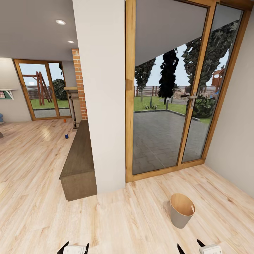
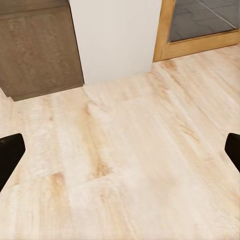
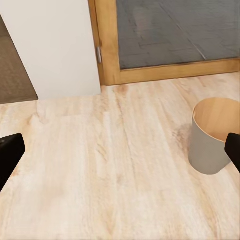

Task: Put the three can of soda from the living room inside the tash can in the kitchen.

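1. Fingers first: the left gripper (image 2: 120, 150) shows its two dark fingertips (image 2: 10, 152) at opposite edges of the left wrist view, spread wide with only bare wood floor (image 2: 135, 165) between them — nothing held, nothing touched.
2. Your right gripper (image 3: 120, 152) reads the same way in its own wrist view: tips far apart, released, empty. One fingertip (image 3: 233, 150) overlaps the tash can (image 3: 212, 145) in that picture, but I judge it to be hanging above the bin, not in contact.
3. Both grippers also peek in at the bottom edge of the head view, low and forward of the base.
4. That tash can (image 1: 181, 210) stands upright on the floor just ahead of your right side, near the glass door (image 1: 165, 106), and nothing is visible inside it.
5. Two of the soda cans lie well away, past the white pillar (image 1: 100, 95) and the long wooden cabinet (image 1: 79, 158): a blue can (image 1: 66, 136) and, farther on, an orange can (image 1: 64, 120). I cannot find the third.
6. Judging from this, the step in hand is the drive out to fetch — steer left around the cabinet's end, keep the arms tucked, and stop short of the blue can so one open gripper can come down over it.
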Tool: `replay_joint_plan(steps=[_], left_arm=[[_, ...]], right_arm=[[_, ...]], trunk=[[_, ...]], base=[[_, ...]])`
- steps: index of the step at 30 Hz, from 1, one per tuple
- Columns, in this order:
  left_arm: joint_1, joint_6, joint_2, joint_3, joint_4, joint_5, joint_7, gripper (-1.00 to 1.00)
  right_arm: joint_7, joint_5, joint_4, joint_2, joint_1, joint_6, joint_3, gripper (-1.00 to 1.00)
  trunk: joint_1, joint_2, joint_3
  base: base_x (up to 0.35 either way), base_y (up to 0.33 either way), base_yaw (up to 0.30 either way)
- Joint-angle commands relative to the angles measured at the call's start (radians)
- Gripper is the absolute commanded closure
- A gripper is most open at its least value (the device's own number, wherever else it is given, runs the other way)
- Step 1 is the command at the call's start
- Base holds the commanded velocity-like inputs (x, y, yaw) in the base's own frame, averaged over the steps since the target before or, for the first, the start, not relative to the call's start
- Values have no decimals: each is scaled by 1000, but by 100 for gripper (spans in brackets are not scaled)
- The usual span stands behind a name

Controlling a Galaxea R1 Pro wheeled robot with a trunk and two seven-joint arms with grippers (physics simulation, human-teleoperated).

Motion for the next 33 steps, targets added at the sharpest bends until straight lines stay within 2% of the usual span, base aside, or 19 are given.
replay_joint_plan(steps=[1, 33], left_arm=[[0, 0, 0, 0, 0, 0, 0, -100], [-1, 0, 0, 3, 2, 0, -3, -100]], right_arm=[[0, 0, 0, 0, 0, 0, 0, -100], [0, 0, 0, 0, 0, 1, 0, -100]], trunk=[[0, 0, 0], [0, 0, 0]], base=[[0, 0, 0], [0, 0, 0]])
